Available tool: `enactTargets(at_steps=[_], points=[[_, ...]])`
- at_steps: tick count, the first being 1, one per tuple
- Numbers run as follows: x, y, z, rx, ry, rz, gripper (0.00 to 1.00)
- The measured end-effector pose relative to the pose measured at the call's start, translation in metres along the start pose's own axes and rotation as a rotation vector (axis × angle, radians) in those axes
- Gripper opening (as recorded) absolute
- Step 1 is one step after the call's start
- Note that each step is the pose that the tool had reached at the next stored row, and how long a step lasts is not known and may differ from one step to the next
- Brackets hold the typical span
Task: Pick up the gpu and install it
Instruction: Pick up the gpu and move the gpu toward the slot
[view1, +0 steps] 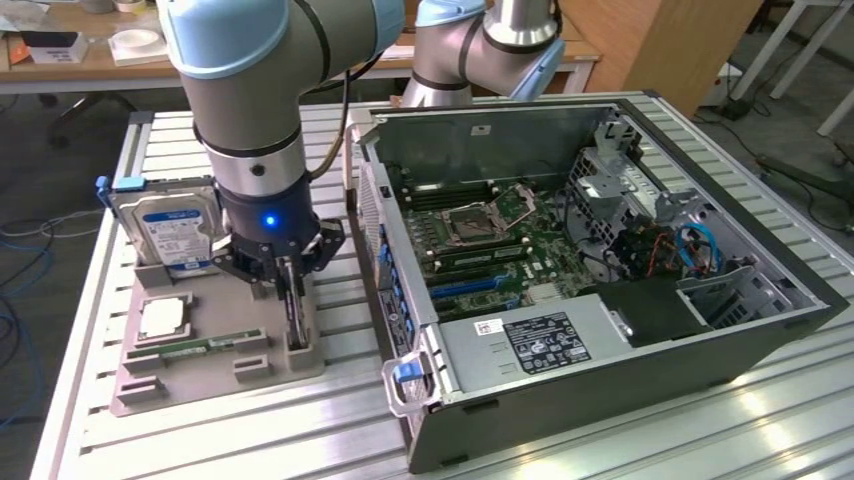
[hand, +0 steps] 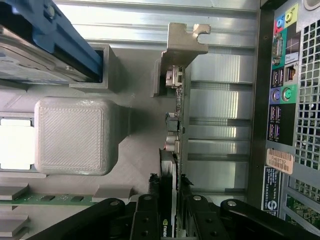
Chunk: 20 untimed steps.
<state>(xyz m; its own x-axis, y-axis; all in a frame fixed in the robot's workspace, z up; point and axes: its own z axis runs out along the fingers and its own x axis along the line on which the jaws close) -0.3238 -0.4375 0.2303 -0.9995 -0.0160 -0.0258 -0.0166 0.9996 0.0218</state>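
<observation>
The gpu (hand: 178, 107) stands on edge in a slot of the grey holder (view1: 147, 385), its pale metal bracket (hand: 184, 42) at the far end. My gripper (hand: 171, 200) has come straight down over it, and its black fingers (hand: 150, 210) press against both faces of the card. In the exterior view the gripper (view1: 291, 290) sits low over the holder's right side, with the card (view1: 302, 330) showing below it. The open computer case (view1: 747, 330) lies on the exterior view's right, motherboard (view1: 494, 240) exposed.
A silver hard drive (view1: 171, 228) with a blue label stands upright at the holder's back. A CPU (view1: 163, 318) and a green memory strip (view1: 200, 347) lie in the holder. The case's rear port panel (hand: 282, 90) sits close beside the card. A second arm (view1: 467, 50) stands behind the case.
</observation>
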Motion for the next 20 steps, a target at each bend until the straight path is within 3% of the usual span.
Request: enactTargets(at_steps=[14, 20], points=[[0.0, 0.0, -0.0002, -0.0002, -0.0003, 0.0, 0.26], [0.0, 0.0002, -0.0106, 0.0, -0.0001, 0.0, 0.26]])
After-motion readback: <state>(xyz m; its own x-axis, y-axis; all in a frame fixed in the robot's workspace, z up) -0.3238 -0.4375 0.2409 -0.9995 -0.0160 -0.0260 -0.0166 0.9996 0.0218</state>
